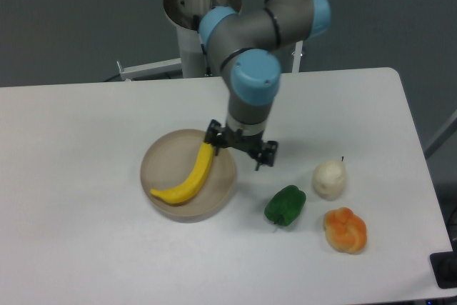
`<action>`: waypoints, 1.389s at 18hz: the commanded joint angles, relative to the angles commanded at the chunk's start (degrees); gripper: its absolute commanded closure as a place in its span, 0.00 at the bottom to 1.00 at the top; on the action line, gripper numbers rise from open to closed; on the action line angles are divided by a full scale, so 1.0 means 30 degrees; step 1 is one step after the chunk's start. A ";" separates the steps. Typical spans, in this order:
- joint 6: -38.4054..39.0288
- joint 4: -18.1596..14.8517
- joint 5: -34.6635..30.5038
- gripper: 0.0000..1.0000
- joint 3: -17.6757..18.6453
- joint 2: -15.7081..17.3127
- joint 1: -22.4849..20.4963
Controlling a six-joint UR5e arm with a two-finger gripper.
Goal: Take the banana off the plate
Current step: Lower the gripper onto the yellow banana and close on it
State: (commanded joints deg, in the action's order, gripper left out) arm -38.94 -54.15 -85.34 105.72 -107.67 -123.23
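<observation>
Spread wide, the black two-finger end effector (240, 151) hung over the round beige plate's (161, 164) right rim, one finger at the smooth curved yellow banana's (189, 180) far tip. That banana lay diagonally on the plate, on the white bench (71, 176).

White table (86, 248) carries a tan plate (158, 168), green pepper (285, 205), pale pear (330, 179) and orange-brown bread roll.

My one fixed camera looks down from high in front, facing the arm's base (200, 26) across the white bench (86, 248), at middling range.
</observation>
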 joint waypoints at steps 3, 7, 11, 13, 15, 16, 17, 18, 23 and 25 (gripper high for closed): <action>0.0090 0.0589 -0.0116 0.00 0.0559 -0.0351 0.0498; 0.0119 0.0971 -0.0205 0.00 0.0647 -0.0820 0.1085; 0.0090 0.1526 -0.0234 0.00 0.0940 -0.1201 0.1466; 0.0061 0.1791 -0.0234 0.00 0.1116 -0.1230 0.1496; -0.0026 0.1879 -0.0554 0.00 0.1234 -0.1376 0.1699; -0.0085 0.1996 -0.0876 0.00 0.1321 -0.1406 0.1846; -0.0115 0.2055 -0.1082 0.00 0.1322 -0.1465 0.1847; -0.0086 0.2085 -0.1142 0.00 0.1322 -0.1552 0.1876; -0.0115 0.2085 -0.1201 0.39 0.1176 -0.1758 0.1994; -0.0144 0.2056 -0.1201 0.59 0.1117 -0.1758 0.1994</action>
State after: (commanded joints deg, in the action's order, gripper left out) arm -39.37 -47.99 -88.95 109.07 -112.94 -117.25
